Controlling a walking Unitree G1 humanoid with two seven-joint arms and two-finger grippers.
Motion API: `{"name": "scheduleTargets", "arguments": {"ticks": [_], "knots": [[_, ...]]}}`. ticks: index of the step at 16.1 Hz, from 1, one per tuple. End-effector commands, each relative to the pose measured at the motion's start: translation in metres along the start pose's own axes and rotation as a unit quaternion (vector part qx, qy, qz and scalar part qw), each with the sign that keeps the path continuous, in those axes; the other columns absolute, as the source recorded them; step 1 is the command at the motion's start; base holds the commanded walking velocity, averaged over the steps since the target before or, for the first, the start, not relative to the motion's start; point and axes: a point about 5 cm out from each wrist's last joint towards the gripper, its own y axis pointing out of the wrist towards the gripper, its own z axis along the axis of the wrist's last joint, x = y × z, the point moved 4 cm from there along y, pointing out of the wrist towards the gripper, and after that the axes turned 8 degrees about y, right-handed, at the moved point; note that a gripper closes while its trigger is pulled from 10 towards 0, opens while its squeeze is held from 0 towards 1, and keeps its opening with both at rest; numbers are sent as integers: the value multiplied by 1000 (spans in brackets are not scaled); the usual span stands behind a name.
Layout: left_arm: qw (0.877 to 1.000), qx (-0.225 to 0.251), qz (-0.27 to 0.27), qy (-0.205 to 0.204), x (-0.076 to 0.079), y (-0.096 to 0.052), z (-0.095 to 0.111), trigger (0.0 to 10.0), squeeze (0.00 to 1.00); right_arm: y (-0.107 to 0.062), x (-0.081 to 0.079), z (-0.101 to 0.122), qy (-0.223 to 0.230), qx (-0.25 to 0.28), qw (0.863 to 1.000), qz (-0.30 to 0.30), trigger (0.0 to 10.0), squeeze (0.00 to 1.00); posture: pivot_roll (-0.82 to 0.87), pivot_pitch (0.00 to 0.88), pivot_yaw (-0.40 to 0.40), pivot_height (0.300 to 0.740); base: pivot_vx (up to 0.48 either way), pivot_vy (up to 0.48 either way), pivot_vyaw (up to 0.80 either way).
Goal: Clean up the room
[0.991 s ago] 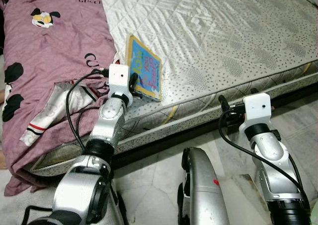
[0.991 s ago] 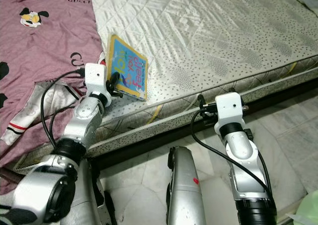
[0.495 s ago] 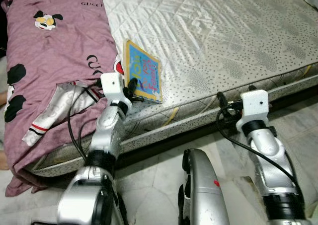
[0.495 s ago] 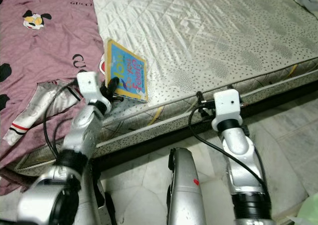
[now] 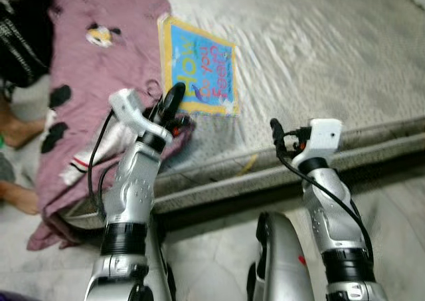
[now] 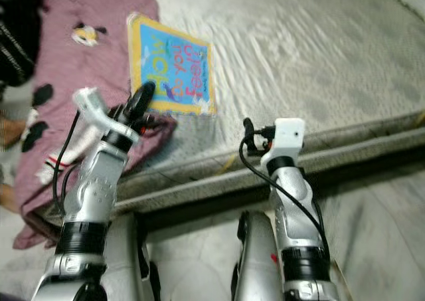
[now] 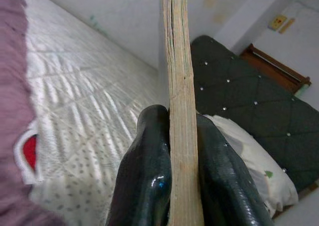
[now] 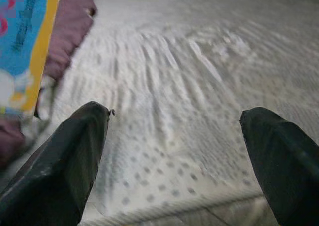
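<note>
Over on the far left, past the bed's edge, a person's bare foot (image 5: pixel 14 127) and leg show on the floor, with a black bag up in the corner; next comes the mauve blanket (image 5: pixel 99 62) with its cartoon prints, draped over the left part of the mattress and hanging off the side; the left gripper (image 5: pixel 174 100) reaches up from the silver arm and is clamped on the near edge of the children's book (image 5: pixel 198 76); the wrist view shows it best, both black fingers (image 7: pixel 144 186) pressed tight against the book's page edge (image 7: pixel 181 111), which runs straight up between them; the book has a blue cover with a yellow border and colourful lettering, and it's tilted up off the quilted grey mattress (image 5: pixel 319 55) right where blanket meets bare mattress; further right, the right gripper (image 5: pixel 276 136) hovers at the mattress's front edge, holding nothing; its two fingers (image 8: pixel 55 161) stand wide apart over the dotted quilting; head views are pretty blurry.
</note>
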Motion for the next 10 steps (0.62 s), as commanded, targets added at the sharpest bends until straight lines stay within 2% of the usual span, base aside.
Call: {"name": "scheduleTargets", "arguments": {"ticks": [1, 3, 5, 8, 9, 10], "knots": [[1000, 16, -14, -8, 8, -4, 10, 0, 0, 1, 0, -4, 7, -6, 1000, 2, 10000, 0, -85, 11, 12, 543, 0, 0, 0], [999, 7, -28, -21, 13, -10, 4, 0, 0, 6, 4, -2, 31, -4, 999, -5, 10000, 0, -78, 0, 9, 543, 0, 0, 0], [1000, -1, -10, 2, 6, -14, -1, 0, 0, 8, 7, -1, 41, -1, 999, -13, 10000, 0, -75, 0, 13, 543, 0, 0, 0], [1000, -18, 7, 24, -1, -17, -7, 0, 0, 9, 4, -4, 39, 1, 999, -9, 10000, 0, -74, 0, 14, 543, 0, 0, 0], [998, -24, 25, 49, -6, -17, -8, 0, 0, 9, 3, -4, 43, 2, 999, -8, 10000, 0, -77, 0, 15, 543, 0, 0, 0], [996, -31, 37, 77, -10, -17, -9, 10000, 0, 9, 2, -4, 46, 4, 999, -7, 10000, 0, -81, 0, 17, 543, 0, 0, 0]]}}
